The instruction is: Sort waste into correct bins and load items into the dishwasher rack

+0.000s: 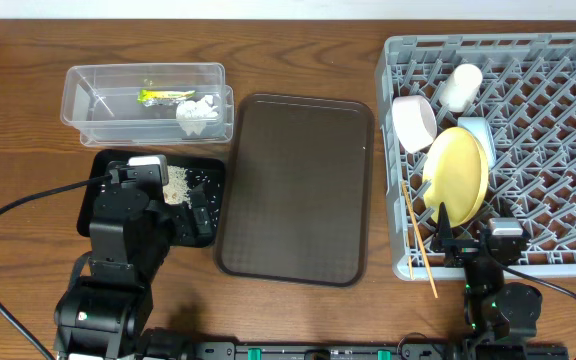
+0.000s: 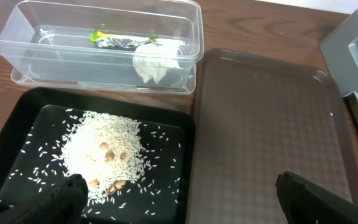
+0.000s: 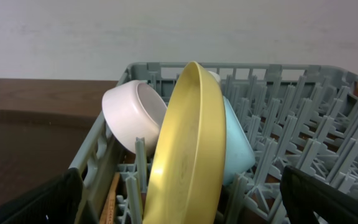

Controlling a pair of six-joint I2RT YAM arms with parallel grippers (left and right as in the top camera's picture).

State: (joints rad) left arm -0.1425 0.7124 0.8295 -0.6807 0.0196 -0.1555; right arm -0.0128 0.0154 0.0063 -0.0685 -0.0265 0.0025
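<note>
White rice (image 1: 176, 185) (image 2: 104, 152) lies piled in the black tray (image 1: 103, 195) (image 2: 17, 130). The clear tub (image 1: 98, 90) (image 2: 42, 37) holds the snack wrapper (image 1: 165, 96) (image 2: 114, 40) and the tissue (image 1: 198, 112) (image 2: 157, 62). The grey rack (image 1: 548, 150) (image 3: 303, 118) holds the yellow plate (image 1: 458, 170) (image 3: 188, 149) on edge, a white bowl (image 1: 414, 122) (image 3: 132, 112), the light-blue bowl (image 1: 476, 133) (image 3: 238, 143), the cup (image 1: 461, 86) and the chopsticks (image 1: 420, 240) (image 3: 109, 199). My left gripper (image 1: 203, 220) (image 2: 185, 202) is open and empty over the black tray's right edge. My right gripper (image 1: 471, 235) (image 3: 185, 208) is open at the plate's near edge.
A large dark-brown serving tray (image 1: 298, 185) (image 2: 266, 118) lies between the black tray and the rack. The chopsticks' near ends stick out past the rack's front-left corner (image 1: 408, 265). A black cable (image 1: 8, 215) loops over the table at the left.
</note>
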